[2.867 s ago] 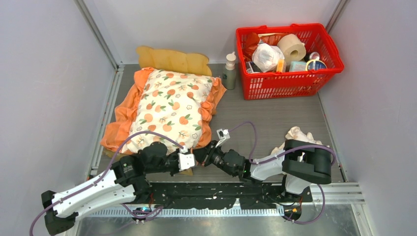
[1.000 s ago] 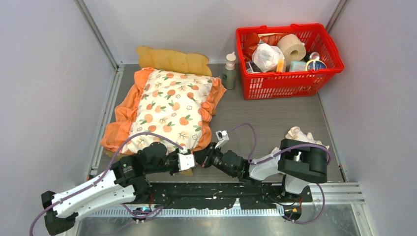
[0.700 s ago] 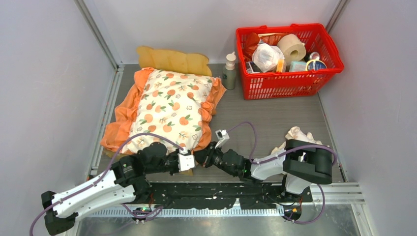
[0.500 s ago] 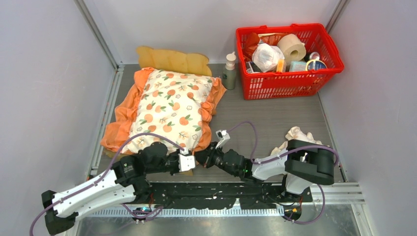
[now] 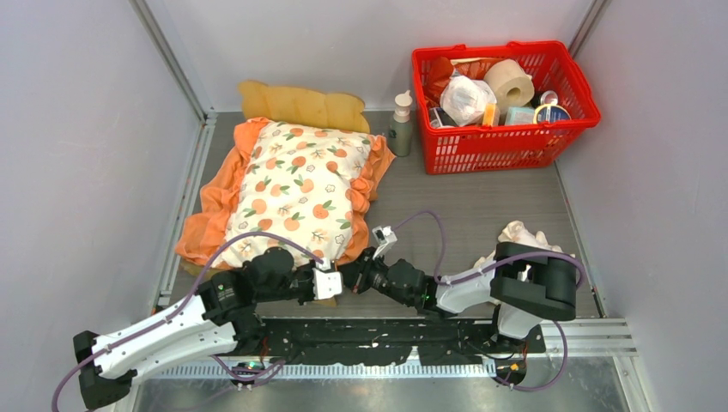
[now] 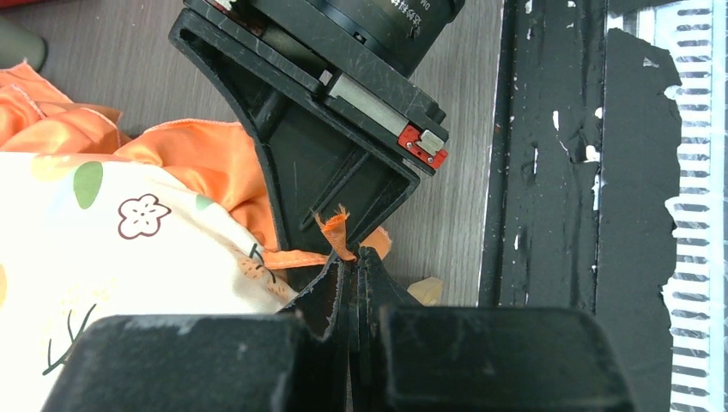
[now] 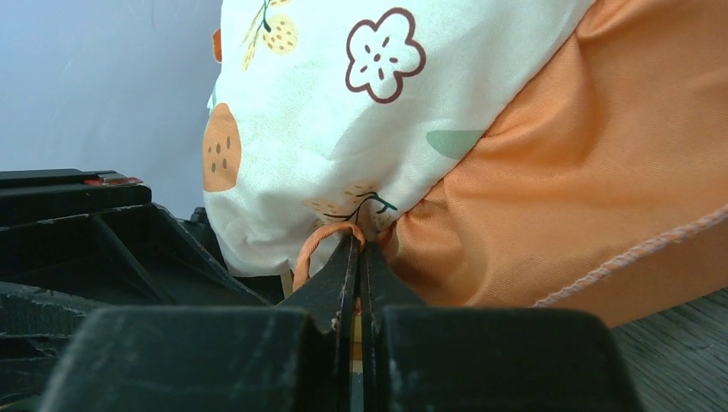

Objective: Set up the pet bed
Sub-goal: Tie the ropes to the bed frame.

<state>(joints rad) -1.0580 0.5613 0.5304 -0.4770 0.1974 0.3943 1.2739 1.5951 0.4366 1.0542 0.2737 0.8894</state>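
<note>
Two arms converge at 6 o'clock in the top view, at the near corner of the cushion (image 5: 300, 184). The left arm (image 5: 163, 330) reaches in from 7 o'clock and the right arm (image 5: 464, 292) from 4 o'clock, tip facing tip.

The left jaws are clenched, and a frayed orange tie end (image 6: 333, 230) pokes out from between their tips. The right jaws are likewise clenched, pinching a thin orange loop (image 7: 319, 242) that rises at the seam where the cream print meets the orange ruffle (image 7: 558, 172). Two fine pinches on strands at one corner suggest the arms are working a tie, probably to secure the cushion. The knot itself cannot be made out.

The pet bed (image 5: 300, 105) lies at 10 to 11 o'clock on the surface (image 5: 481, 206). Its wavy light-wood headboard shows, touching the cushion's far edge, and so do bits of its base at the near edge. Its base is mostly hidden, presumably under the cushion, which covers most of that area.

A small frilled pillow (image 5: 522, 236) sits at 4 o'clock, partly behind the right arm and well apart from the bed, so placing it is judged a remaining step. The red basket (image 5: 505, 142) at 1 o'clock and the pump bottle (image 5: 400, 124) just beside it stand clear of the work.
</note>
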